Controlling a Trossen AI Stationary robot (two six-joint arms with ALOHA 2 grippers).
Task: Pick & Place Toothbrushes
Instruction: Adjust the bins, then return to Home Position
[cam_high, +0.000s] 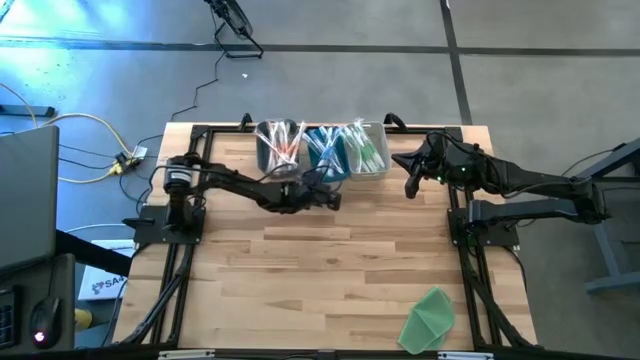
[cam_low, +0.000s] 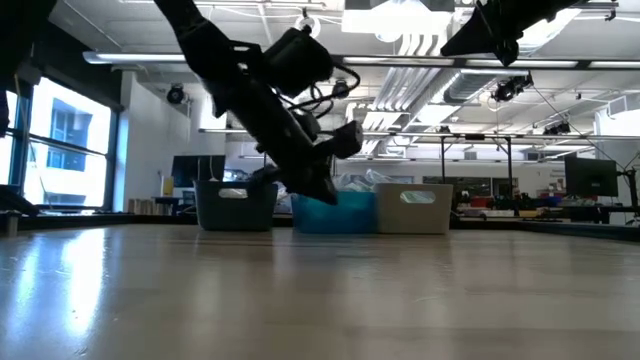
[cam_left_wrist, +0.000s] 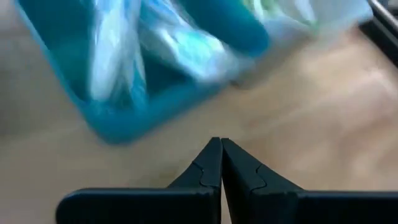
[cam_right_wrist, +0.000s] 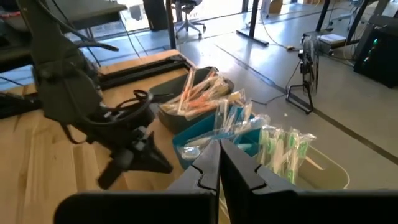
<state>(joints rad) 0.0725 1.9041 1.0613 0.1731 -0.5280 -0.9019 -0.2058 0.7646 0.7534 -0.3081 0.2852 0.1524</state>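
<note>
Teal bin of toothbrushes (cam_left_wrist: 168, 46) beyond left jaws

I see a desk (cam_high: 330, 260) of pale, smooth wood planks with a soft sheen, matt black metal framing (cam_high: 180, 270), plastic bins (cam_high: 368, 170), and toothbrushes (cam_right_wrist: 205, 87) in glossy clear wrappers.
</note>
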